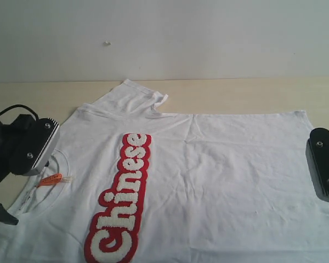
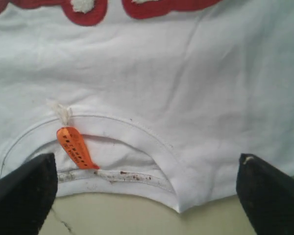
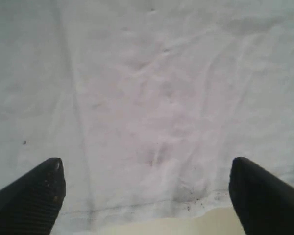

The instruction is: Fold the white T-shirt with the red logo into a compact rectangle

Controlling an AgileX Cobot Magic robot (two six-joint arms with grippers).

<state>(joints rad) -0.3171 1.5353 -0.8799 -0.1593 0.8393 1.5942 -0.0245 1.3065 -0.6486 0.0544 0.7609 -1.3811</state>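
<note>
White T-shirt [image 1: 219, 181] flat on table [image 1: 236, 90], red logo [image 1: 120, 203] up, left gripper [image 2: 146, 196] and right gripper [image 3: 147, 196] fingers spread wide, apparently empty

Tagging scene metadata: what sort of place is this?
Probably a lab or test bench, not a home: a pale tabletop, a plain white wall behind it, and the white T-shirt spread flat between the left hand and right hand, both open.

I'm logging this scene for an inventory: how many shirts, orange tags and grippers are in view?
White T-shirt: 1
Orange neck tag: 1
Grippers: 2, the left gripper and the right gripper
Total: 4
</note>
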